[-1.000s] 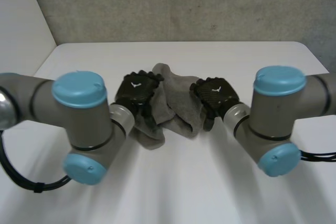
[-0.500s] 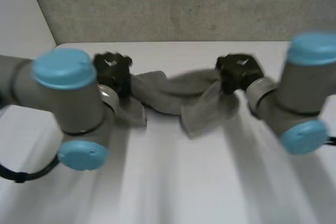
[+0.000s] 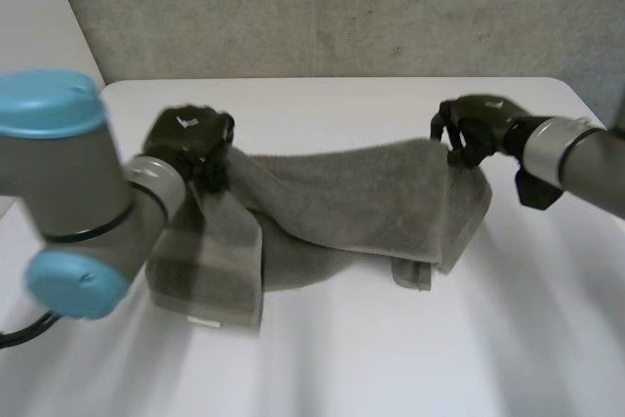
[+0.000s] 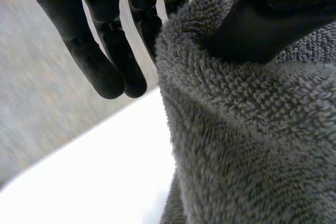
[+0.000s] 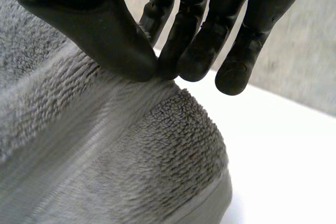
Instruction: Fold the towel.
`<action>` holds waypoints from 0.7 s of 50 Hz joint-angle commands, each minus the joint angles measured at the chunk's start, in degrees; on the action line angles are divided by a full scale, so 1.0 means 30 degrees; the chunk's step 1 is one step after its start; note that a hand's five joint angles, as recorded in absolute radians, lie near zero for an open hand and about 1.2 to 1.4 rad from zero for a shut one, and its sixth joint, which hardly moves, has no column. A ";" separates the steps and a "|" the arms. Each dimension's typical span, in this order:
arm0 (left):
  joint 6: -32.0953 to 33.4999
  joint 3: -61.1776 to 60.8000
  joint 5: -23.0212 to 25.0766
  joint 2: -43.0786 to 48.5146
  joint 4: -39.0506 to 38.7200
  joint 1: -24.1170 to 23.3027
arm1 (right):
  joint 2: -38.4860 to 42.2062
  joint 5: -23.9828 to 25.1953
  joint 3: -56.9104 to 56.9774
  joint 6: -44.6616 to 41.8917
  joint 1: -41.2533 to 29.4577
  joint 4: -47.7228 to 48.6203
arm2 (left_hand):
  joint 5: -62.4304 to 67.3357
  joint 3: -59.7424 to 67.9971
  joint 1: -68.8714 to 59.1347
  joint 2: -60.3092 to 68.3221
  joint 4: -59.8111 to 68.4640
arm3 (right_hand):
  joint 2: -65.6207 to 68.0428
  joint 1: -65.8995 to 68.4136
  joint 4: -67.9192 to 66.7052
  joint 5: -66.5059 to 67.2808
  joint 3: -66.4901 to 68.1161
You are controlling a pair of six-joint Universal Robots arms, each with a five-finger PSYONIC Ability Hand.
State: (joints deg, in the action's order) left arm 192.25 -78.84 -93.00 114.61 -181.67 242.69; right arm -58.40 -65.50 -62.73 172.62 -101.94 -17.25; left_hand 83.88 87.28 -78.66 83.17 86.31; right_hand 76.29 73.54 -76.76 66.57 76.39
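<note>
The grey towel (image 3: 332, 202) hangs spread between the two hands over the white worktop (image 3: 391, 358), its top edge sagging in the middle and its lower folds reaching the worktop. The left hand (image 3: 186, 144) pinches the towel's upper left end, thumb pressed into the pile against a finger behind the edge, the other fingers straight beside the towel. The right hand (image 3: 474, 129) pinches the towel's upper right corner between thumb and fingertips

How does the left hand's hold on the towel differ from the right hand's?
The left hand digs its thumb into the towel, some fingers hanging free; the right hand pinches the edge at its fingertips. More cloth hangs below the left hand than the right. Both hold its upper edge raised.
</note>
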 commanded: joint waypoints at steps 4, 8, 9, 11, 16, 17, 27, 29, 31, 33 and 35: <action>0.1187 0.7927 -0.0200 0.7695 0.0147 0.0079 | 0.7390 -0.3414 0.8330 -0.0734 -0.0327 -0.0752 | -1.7455 -1.5257 1.2381 -1.3887 -1.4933 | -1.4571 -1.3653 1.4728 -1.4666 -1.4606; 0.2274 1.0548 -0.0318 0.8934 0.0763 0.0079 | 0.7805 -0.4680 0.9777 -0.0764 -0.0328 -0.1017 | -2.7832 -2.5634 2.2758 -2.4264 -2.5310 | -2.2096 -2.1179 2.2253 -2.2192 -2.2131; 0.2535 1.1215 -0.0492 0.8992 0.1314 0.0050 | 0.7747 -0.5115 0.9893 -0.0793 -0.0415 -0.1046 | -2.7832 -2.5634 2.2758 -2.4264 -2.5310 | -2.2096 -2.1179 2.2253 -2.2192 -2.2131; 0.2567 1.1628 -0.0755 0.8935 0.1871 0.0079 | 0.7483 -0.5413 0.9630 -0.0823 -0.0474 -0.1047 | -2.7832 -2.5634 2.2758 -2.4264 -2.5310 | -2.2096 -2.1179 2.2253 -2.2192 -2.2131; 0.2450 1.1280 -0.1665 0.7235 0.3605 0.0050 | 0.4671 -0.5383 0.6759 -0.0852 -0.0943 -0.0783 | -2.7832 -2.5634 2.2758 -2.4264 -2.5310 | -2.2096 -2.1179 2.2253 -2.2192 -2.2131; 0.2421 1.0642 -0.1868 0.6510 0.4011 0.0050 | 0.3511 -0.5325 0.5164 -0.0910 -0.0914 -0.0551 | -2.7832 -2.5634 2.2758 -2.4264 -2.5310 | -2.2096 -2.1179 2.2253 -2.2192 -2.2131; 0.0930 0.3001 -0.1812 0.1148 0.3024 -0.0271 | -0.1950 -0.4563 -0.4286 -0.2053 -0.1031 0.3758 | -2.6993 -2.4795 2.1918 -2.3424 -2.4471 | -2.2096 -2.1179 2.2253 -2.2192 -2.2131; 0.0487 0.1964 -0.1812 0.0643 0.2492 -0.0361 | -0.2448 -0.4534 -0.5428 -0.2171 -0.1148 0.4696 | -2.6991 -2.4793 2.1916 -2.3423 -2.4469 | -2.1452 -2.0534 2.1609 -2.1547 -2.1487; -0.0271 0.0447 -0.1870 -0.0144 0.1762 -0.0797 | -0.2945 -0.4708 -0.7062 -0.2404 -0.1323 0.6358 | -2.7046 -2.4848 2.1972 -2.3478 -2.4525 | -2.0166 -1.9249 2.0323 -2.0261 -2.0201; -0.0594 -0.0111 -0.1870 -0.0438 0.1469 -0.1264 | -0.3004 -0.4709 -0.7678 -0.2434 -0.1411 0.6917 | -2.7047 -2.4849 2.1973 -2.3479 -2.4525 | -1.9829 -1.8912 1.9986 -1.9924 -1.9864; -0.0773 -0.0468 -0.1870 -0.0500 0.1261 -0.1796 | -0.2917 -0.4680 -0.8124 -0.2434 -0.1588 0.7332 | -2.7047 -2.4849 2.1973 -2.3479 -2.4525 | -1.9769 -1.8852 1.9927 -1.9865 -1.9805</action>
State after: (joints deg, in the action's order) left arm 193.02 -74.29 -98.59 115.71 -174.51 240.91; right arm -66.38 -79.26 -81.08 165.89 -105.62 -1.33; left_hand 13.77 14.34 -15.19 15.06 15.01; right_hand 14.20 14.91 -14.75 4.19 14.35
